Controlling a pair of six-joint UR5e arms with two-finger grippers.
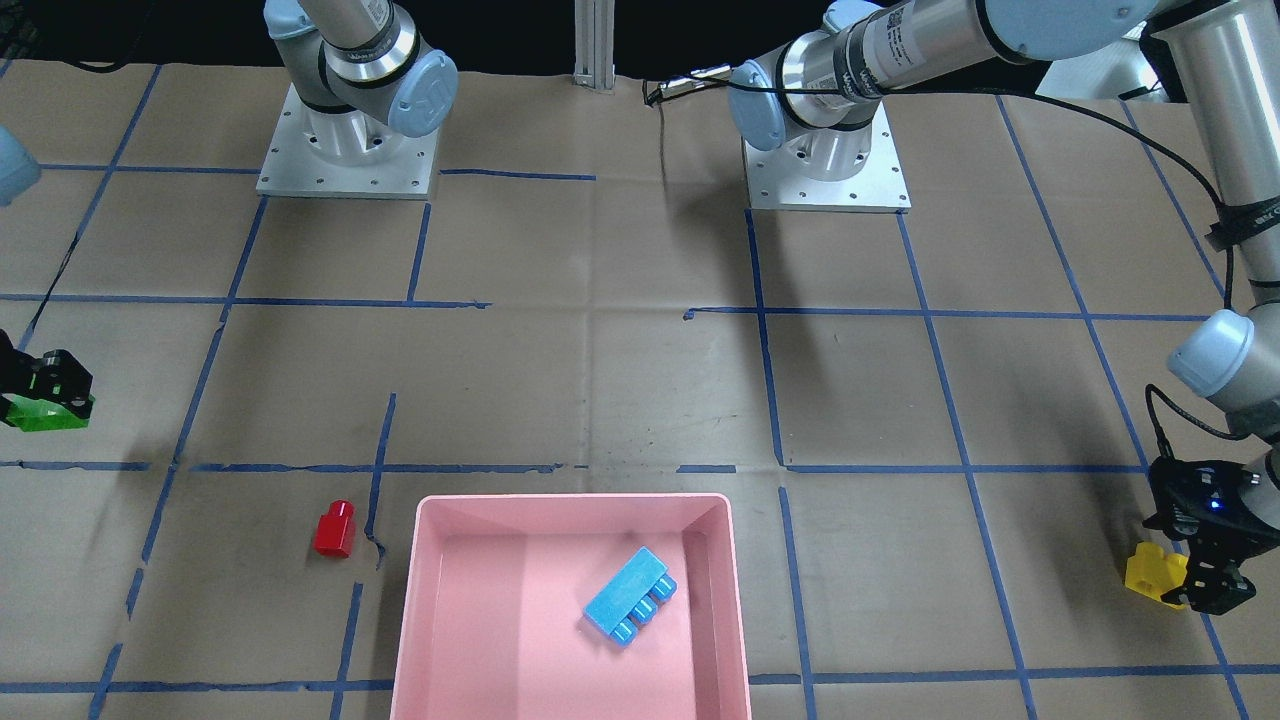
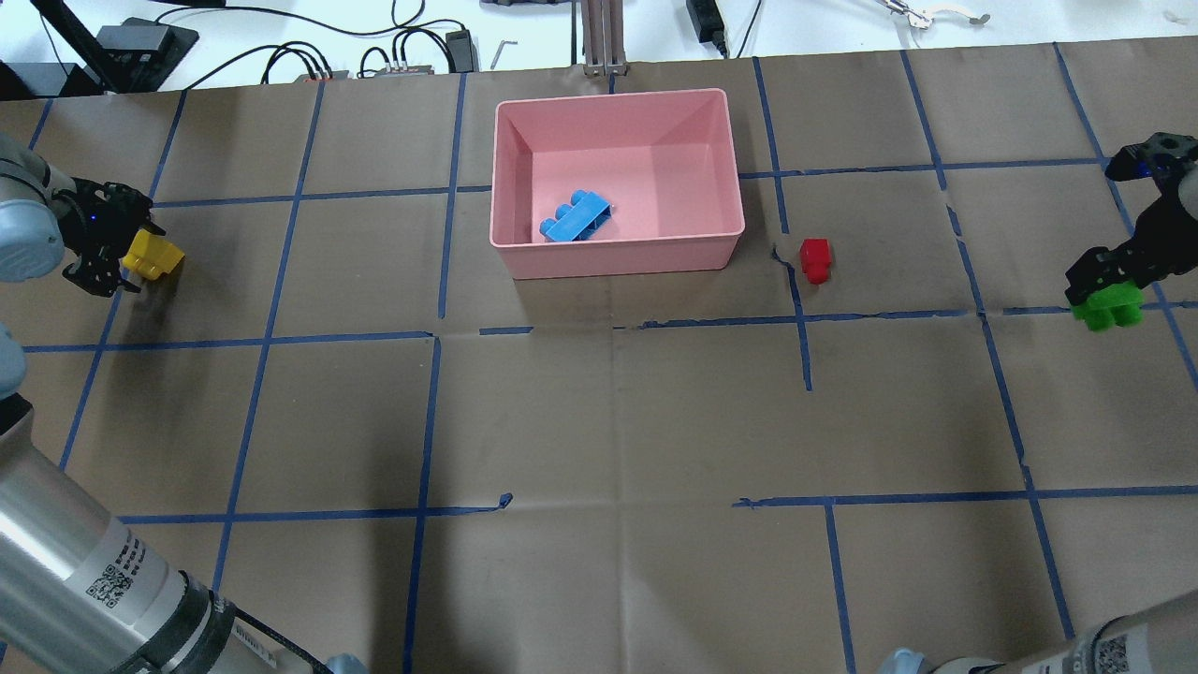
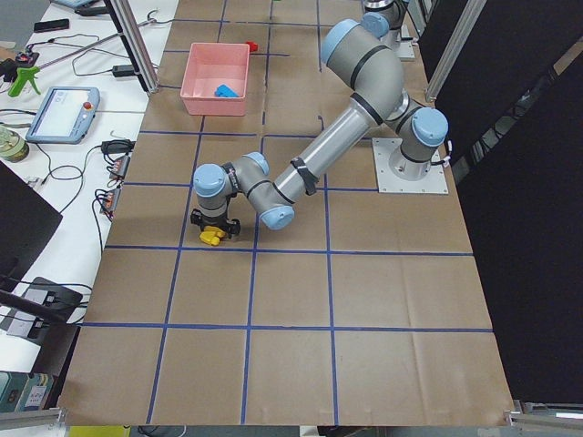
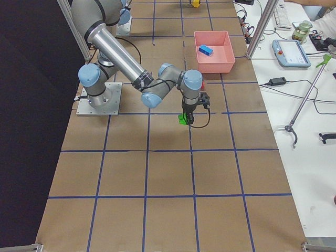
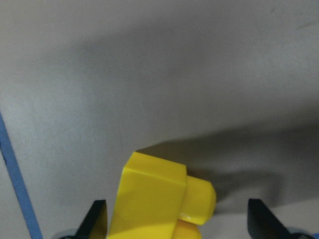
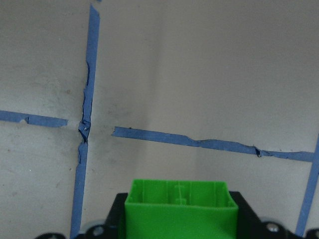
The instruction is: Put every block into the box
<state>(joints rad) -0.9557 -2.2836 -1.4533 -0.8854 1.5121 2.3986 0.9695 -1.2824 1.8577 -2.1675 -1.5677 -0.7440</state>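
Observation:
The pink box [image 2: 618, 257] stands at the table's far middle, with the light-blue block [image 2: 576, 218] lying inside it; both also show in the front view, the box [image 1: 570, 498] and the block [image 1: 630, 595]. The red block [image 2: 814, 259] sits on the paper just right of the box. My left gripper [image 2: 117, 253] is at the far left, and its fingers straddle the yellow block [image 5: 154, 199] with a gap on one side, so it is open. My right gripper [image 2: 1104, 281] at the far right is shut on the green block [image 6: 179, 211].
Brown paper with a blue tape grid [image 2: 430, 337] covers the table. Cables and power supplies [image 2: 393, 56] lie beyond the far edge. The two arm bases [image 1: 345, 150] stand on the robot's side.

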